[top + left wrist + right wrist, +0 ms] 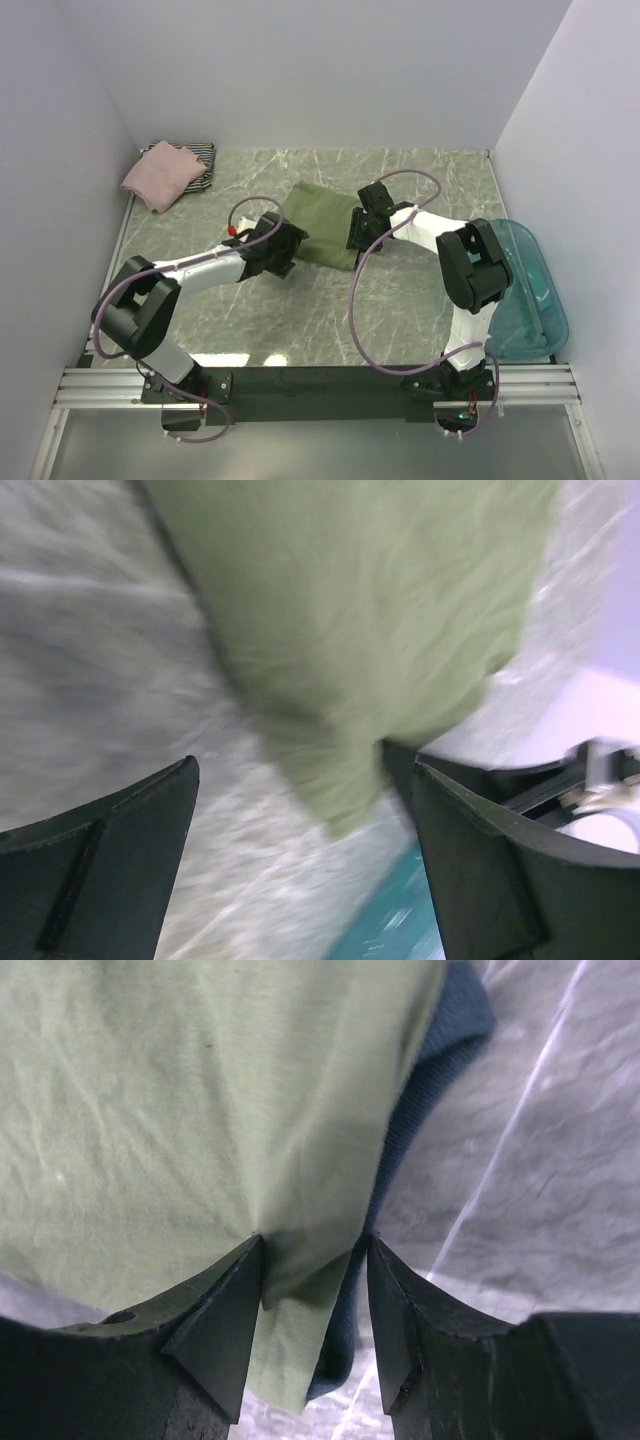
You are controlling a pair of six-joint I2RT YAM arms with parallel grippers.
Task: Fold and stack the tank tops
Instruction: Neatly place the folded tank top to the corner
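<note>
Top external view: at upper left, the pink tank top [158,177] lies on the striped tank top [202,156]. At centre, the left gripper [296,243] gapes wide at the edge of the olive-green tank top [320,222], and the narrowed right gripper [357,236] straddles its navy-trimmed fold.

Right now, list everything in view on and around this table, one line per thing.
olive-green tank top: one, olive green with navy trim, mid-table between the two arms
pink tank top: one, pale pink, folded, far left corner, on top of the striped one
striped tank top: one, black and white, far left corner, mostly covered by the pink one
tub: one, translucent teal, right side beside the right arm
table: one, grey-green marble pattern
left pincer: one, black, open, at the olive top's left edge
right pincer: one, black, part open around the olive top's fabric near its navy trim
</note>
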